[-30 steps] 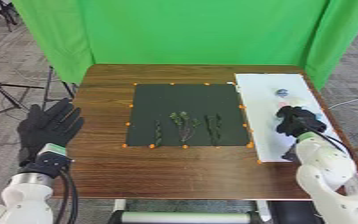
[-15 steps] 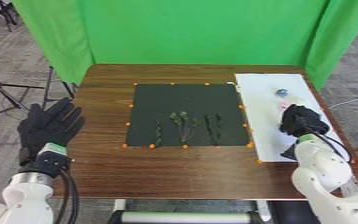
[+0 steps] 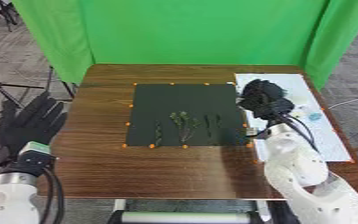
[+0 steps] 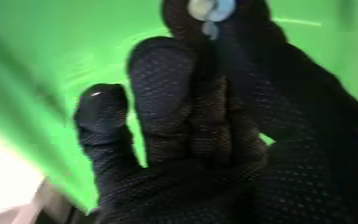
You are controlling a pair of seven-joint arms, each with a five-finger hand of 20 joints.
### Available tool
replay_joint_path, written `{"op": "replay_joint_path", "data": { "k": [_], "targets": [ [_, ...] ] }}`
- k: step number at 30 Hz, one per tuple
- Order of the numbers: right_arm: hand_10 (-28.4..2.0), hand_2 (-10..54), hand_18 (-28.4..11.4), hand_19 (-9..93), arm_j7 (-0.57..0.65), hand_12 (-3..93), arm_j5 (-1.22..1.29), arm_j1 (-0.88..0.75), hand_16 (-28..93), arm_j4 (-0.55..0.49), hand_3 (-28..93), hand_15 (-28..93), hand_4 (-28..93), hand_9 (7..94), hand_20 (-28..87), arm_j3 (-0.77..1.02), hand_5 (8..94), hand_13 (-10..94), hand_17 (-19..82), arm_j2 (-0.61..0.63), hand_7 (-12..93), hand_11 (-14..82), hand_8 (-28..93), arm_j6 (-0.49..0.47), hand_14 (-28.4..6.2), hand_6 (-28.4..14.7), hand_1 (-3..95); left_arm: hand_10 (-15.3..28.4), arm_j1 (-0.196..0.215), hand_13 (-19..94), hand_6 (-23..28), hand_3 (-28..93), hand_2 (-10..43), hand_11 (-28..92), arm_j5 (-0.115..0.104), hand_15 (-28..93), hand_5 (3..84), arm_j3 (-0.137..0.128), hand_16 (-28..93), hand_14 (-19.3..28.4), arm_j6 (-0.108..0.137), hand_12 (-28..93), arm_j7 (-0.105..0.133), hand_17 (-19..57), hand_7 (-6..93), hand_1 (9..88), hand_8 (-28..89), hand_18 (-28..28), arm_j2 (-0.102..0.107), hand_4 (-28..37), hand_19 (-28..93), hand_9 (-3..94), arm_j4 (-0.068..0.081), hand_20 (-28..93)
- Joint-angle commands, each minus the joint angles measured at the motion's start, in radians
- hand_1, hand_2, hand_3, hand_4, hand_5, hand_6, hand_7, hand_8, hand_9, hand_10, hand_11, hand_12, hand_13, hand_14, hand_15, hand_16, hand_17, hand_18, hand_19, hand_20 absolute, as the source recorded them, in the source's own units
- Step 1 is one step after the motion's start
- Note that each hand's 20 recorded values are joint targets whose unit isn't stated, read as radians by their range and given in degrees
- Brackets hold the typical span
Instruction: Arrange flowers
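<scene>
In the head view my right hand (image 3: 266, 100) is above the left part of the white sheet (image 3: 323, 145), beside the black mat. In the right wrist view the thumb and a finger of my right hand (image 4: 180, 195) pinch a pale blue and white flower (image 4: 213, 9) at their tips. On the mat (image 3: 162, 97) lie a thin green stem (image 3: 159, 134), a leafy branching stem (image 3: 186, 127) and slender dark greenery (image 3: 208, 127). A pale blue flower (image 3: 314, 116) rests on the sheet. My left hand (image 3: 26, 127) is open, off the table's left side.
Orange markers (image 3: 151, 146) line the mat's edges on the brown wooden table (image 3: 149, 175). A green curtain (image 3: 193, 32) hangs behind the table. A small pale object (image 3: 251, 131) is at the mat's right edge.
My right hand has moved away from the robot and left, from over the sheet's middle toward the mat, uncovering a pale blue flower. My left hand has shifted slightly left.
</scene>
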Motion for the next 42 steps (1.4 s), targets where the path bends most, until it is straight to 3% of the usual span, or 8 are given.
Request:
{"op": "replay_joint_path", "data": {
  "k": [1,14,19,22,32,34,36,42],
  "targets": [
    [-7.6,-9.5,-23.1,87,-0.053,47.2,0.199,0.324,45,0.081,70,55,-28,90.8,49,-0.277,78.6,75,38,-0.172,33,11.9,8,-0.109,-5.0,0.3,62.4,13.9,-0.036,23,7.0,70,16.7,24,-0.001,39,40.4,0.006,-9,12.8,0.005,10,-0.009,-5.1,16.5,24.6,-10,13.1,0.002,-28.3,36,34.8,0.022,14],
    [-7.7,-9.5,-23.6,88,0.005,46.8,0.081,0.553,44,0.303,71,56,-28,90.8,48,-0.609,78.6,75,38,-0.293,34,12.6,7,-0.235,-5.4,0.2,62.0,13.9,-0.115,23,7.2,71,16.2,24,0.001,41,40.3,0.077,-8,13.4,0.017,10,-0.022,-5.4,16.8,25.6,-10,13.4,0.035,-28.3,36,34.0,0.042,14],
    [-7.7,-9.5,-23.8,88,0.021,46.6,0.034,0.564,44,0.326,71,56,-28,90.8,48,-0.667,78.7,75,38,-0.309,33,12.5,7,-0.221,-5.4,0.2,62.2,13.9,-0.125,22,7.2,71,16.2,24,0.000,41,40.3,0.085,-8,13.4,0.020,11,-0.024,-5.4,17.2,25.8,-10,13.4,0.039,-28.3,36,33.9,0.043,14],
    [-7.7,-9.5,-23.8,88,0.038,46.5,0.000,0.575,44,0.339,71,56,-28,90.8,48,-0.708,78.7,75,38,-0.307,33,12.5,7,-0.209,-5.4,0.1,62.3,13.9,-0.129,22,7.2,71,13.8,25,0.022,41,40.2,0.085,-8,13.3,0.023,11,-0.035,-5.5,17.8,27.8,-10,13.3,0.037,-28.2,36,33.7,0.045,14],
    [-8.2,-9.5,-24.5,88,0.101,46.2,-0.031,0.561,44,0.360,69,55,-28,88.8,47,-0.725,76.0,75,38,-0.327,32,12.2,6,-0.206,-5.7,-0.4,60.3,13.8,-0.134,22,7.4,71,10.6,26,0.010,43,40.1,0.092,-8,13.2,0.027,11,-0.023,-5.5,19.1,30.9,-10,13.3,0.040,-27.0,36,33.0,0.044,14],
    [-8.3,-9.5,-24.6,88,0.129,46.1,-0.022,0.558,43,0.359,68,55,-28,88.0,46,-0.721,75.3,74,38,-0.331,32,12.4,5,-0.221,-5.8,-0.7,60.2,13.9,-0.137,22,7.5,71,10.5,26,-0.002,43,40.1,0.098,-8,13.2,0.072,11,-0.017,-5.5,19.5,31.0,-10,13.2,0.042,-27.0,36,32.9,0.036,14],
    [-8.2,-9.5,-24.6,88,0.136,45.5,-0.019,0.555,43,0.355,68,55,-28,88.0,46,-0.720,75.2,74,38,-0.328,32,12.6,5,-0.223,-5.8,-0.7,60.4,14.1,-0.129,22,7.6,71,11.0,27,-0.005,44,40.6,0.092,-8,13.4,0.058,11,-0.013,-5.7,20.0,30.9,-10,13.3,0.041,-27.0,36,33.3,0.037,14],
    [-8.3,-9.5,-25.1,88,0.140,45.6,-0.033,0.545,42,0.346,65,57,-28,85.9,45,-0.715,72.2,74,38,-0.327,32,13.9,4,-0.241,-6.7,-1.3,58.8,14.1,-0.125,22,7.7,71,11.5,27,-0.008,44,40.9,0.088,-8,13.5,0.067,11,-0.007,-5.9,20.6,30.2,-10,13.2,0.040,-27.0,36,33.3,0.034,14]
  ]
}}
